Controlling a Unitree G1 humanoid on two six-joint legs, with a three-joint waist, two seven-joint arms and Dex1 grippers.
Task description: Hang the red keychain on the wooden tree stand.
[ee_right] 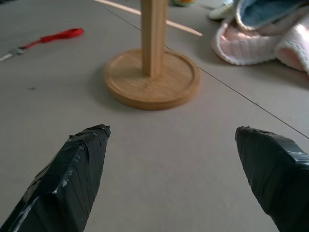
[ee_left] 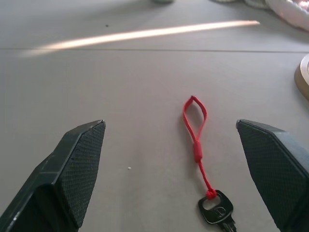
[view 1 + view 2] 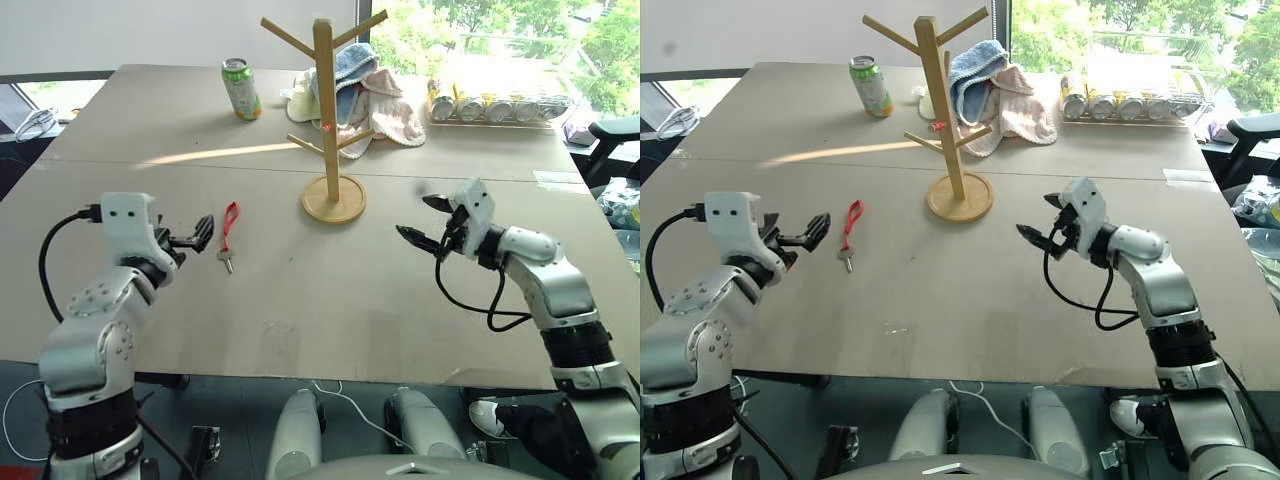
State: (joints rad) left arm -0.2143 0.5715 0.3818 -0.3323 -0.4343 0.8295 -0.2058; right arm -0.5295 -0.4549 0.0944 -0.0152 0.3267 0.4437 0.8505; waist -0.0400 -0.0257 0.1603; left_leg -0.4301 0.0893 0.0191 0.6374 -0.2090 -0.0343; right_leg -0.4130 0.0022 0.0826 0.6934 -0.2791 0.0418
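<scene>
Still flat on the grey surface [image 3: 300, 290], the thin red strap keychain with its small silver key [image 3: 229, 233] lies just right of our wide-open, empty left hand [image 3: 196, 236]. Our right hand [image 3: 428, 222], also open, hovers near the tall light-wood tree stand [image 3: 328, 120]. A pinch could slide off so thin a strap; we judge a swinging key could miss the peg.

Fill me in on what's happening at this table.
A two-armed robot is set to hang the red keychain on the wooden tree stand. Nothing is held yet. The keychain lies flat on the table, its key toward the robot, just in front of the left gripper, whose fingers are open wide. The right gripper hovers open near the stand's round base. The stand's pegs carry nothing. Behind it lie a drink can, some towels and a tray of cans.
</scene>
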